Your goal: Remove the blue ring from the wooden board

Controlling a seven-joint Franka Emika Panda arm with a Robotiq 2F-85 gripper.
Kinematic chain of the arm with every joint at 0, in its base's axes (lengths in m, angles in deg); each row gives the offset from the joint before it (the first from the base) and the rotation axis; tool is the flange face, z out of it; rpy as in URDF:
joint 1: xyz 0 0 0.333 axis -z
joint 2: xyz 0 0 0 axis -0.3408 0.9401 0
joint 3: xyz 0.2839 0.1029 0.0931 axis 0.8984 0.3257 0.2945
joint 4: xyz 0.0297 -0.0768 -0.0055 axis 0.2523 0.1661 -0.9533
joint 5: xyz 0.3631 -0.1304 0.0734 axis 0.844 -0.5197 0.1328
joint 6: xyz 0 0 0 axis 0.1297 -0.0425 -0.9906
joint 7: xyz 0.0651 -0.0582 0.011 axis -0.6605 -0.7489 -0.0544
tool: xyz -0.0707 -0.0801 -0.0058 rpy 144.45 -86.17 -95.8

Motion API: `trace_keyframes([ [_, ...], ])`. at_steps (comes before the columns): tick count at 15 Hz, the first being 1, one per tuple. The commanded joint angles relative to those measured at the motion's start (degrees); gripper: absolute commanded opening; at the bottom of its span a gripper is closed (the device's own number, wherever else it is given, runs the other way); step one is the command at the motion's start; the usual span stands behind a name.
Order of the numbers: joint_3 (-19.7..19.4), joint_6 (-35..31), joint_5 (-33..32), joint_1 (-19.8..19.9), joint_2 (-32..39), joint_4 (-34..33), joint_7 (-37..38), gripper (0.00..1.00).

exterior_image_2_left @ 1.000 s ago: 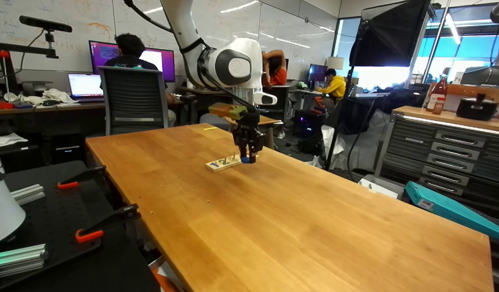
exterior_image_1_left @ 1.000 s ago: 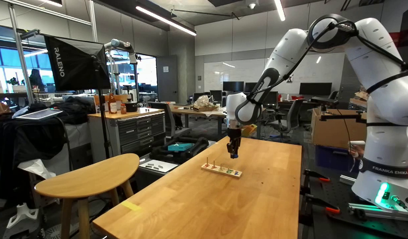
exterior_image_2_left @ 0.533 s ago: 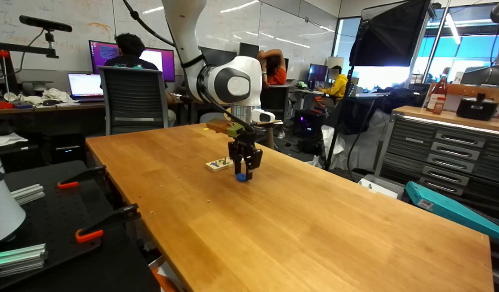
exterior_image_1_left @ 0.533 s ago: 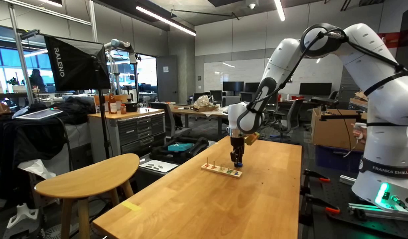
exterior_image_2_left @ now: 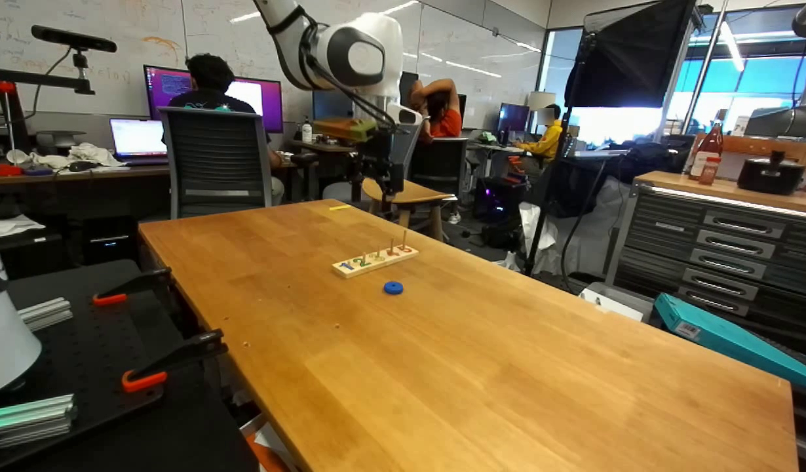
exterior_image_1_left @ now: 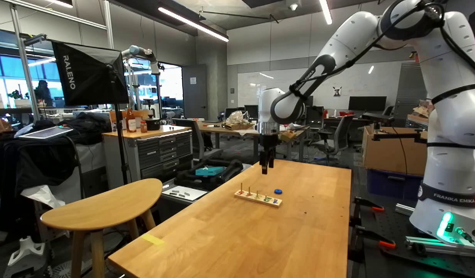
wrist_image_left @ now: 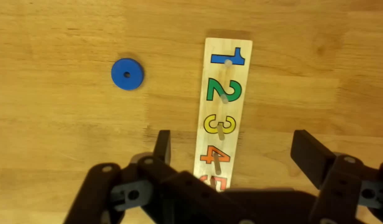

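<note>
Judge removal done, with blue ring (wrist_image_left: 126, 82) flat on table (wrist_image_left: 70, 124), upper left of wrist view, apart from wooden board (wrist_image_left: 223, 109), and gripper (wrist_image_left: 231, 143) spread wide, empty — cannot fully read board's lower end behind it — so next, just retreat clear.

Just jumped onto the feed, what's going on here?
The robot arm is holding nothing: its open claw hangs above the tabletop. The blue ring lies flat there, beside the wooden board but not touching it, and the board's pegs carry no rings. The removal looks done.
</note>
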Motion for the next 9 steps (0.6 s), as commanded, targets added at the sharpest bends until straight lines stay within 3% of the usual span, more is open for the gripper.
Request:
trace_keyframes([
  [1,-0.1,9.9,1.1,0.3,-12.6,3.4,-1.4,1.00],
  [3,-0.5,15.3,1.5,0.6,-17.3,3.1,-2.2,1.00],
  [4,-0.4,11.7,0.2,-0.1,-11.4,0.8,-0.2,1.00],
  [9,-0.7,15.2,0.2,0.1,-16.8,2.7,-0.7,1.00],
])
